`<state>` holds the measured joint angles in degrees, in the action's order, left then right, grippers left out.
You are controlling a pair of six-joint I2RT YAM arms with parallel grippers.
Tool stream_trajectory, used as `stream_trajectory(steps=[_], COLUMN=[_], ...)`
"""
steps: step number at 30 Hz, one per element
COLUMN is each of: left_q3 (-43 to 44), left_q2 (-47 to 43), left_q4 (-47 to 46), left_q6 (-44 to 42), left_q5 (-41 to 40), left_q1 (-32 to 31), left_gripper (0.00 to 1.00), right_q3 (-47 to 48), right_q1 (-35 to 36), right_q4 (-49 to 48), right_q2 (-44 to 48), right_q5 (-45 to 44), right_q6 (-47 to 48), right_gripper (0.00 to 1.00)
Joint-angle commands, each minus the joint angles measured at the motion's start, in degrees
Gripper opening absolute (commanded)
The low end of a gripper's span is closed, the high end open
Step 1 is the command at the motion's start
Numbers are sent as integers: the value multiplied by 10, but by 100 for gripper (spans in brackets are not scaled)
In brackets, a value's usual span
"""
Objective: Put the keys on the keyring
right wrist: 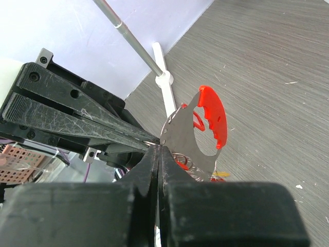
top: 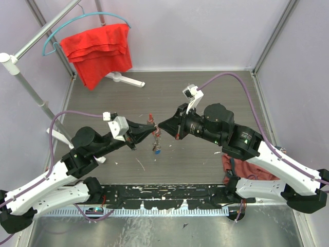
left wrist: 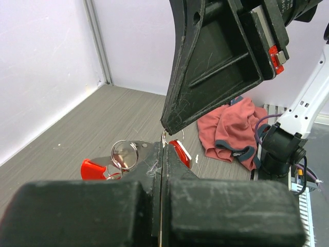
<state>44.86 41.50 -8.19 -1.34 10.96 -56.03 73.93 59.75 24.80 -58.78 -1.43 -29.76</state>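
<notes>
keys (right wrist: 215, 116) hang pinched between our left gripper (top: 152, 132) and right gripper (top: 161, 126), both clenched tip to tip, and we fear any uneven pull could slip them loose.

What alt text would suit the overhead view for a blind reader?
Two robot arms meet tip to tip over a grey table, left gripper and right gripper both pinched shut on a small bunch of keys dangling between them. A red cloth hangs on a hanger at back left; a pink cloth lies by the right arm's base.
</notes>
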Motion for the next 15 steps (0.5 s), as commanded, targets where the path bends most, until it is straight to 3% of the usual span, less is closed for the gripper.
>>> stream_trajectory(steps=[1,15], left_q3=[6,6], left_q2=[-12,-12], left_q4=[-34,-44], left_q6=[-5,-6], left_q5=[-9,-19], left_q1=[0,0], left_gripper=[0,0], right_q3=[0,-6], right_q1=[0,1], right_q4=[-22,0], right_q2=[9,10], right_q5=[-18,-43], right_q6=[2,0], right_gripper=[1,1])
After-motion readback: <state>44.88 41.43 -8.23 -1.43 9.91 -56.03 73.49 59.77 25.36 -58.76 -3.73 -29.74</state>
